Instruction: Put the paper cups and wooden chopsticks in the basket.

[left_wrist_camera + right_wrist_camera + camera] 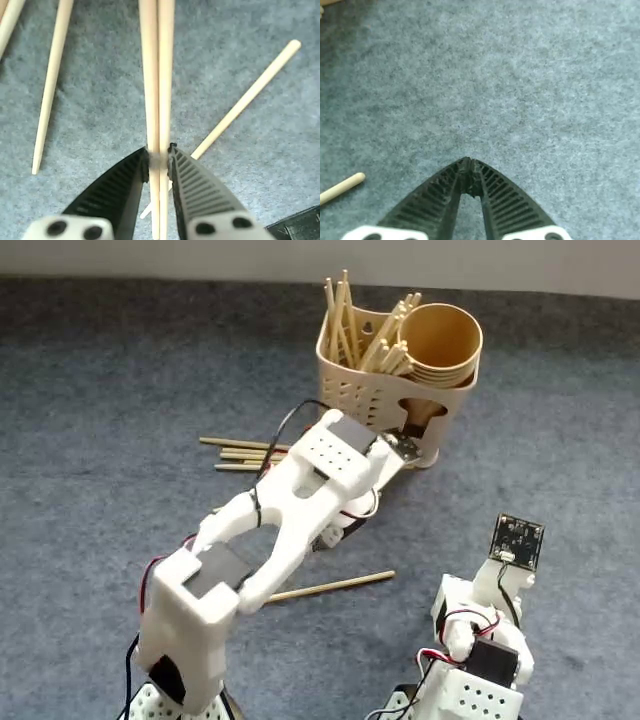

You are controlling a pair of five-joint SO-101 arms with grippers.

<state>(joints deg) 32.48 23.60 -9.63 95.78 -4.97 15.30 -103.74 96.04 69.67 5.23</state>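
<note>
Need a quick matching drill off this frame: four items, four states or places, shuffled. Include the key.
Items
1. left gripper
2. right gripper
3. paper cups
4. lone chopstick between the arm bases

States or places
A. stacked inside the basket
B. fingers shut on a pair of chopsticks
C. lying flat on the carpet
D. fingers shut, nothing between them

Pairs: 1-B, 2-D, 3-A, 4-C
</note>
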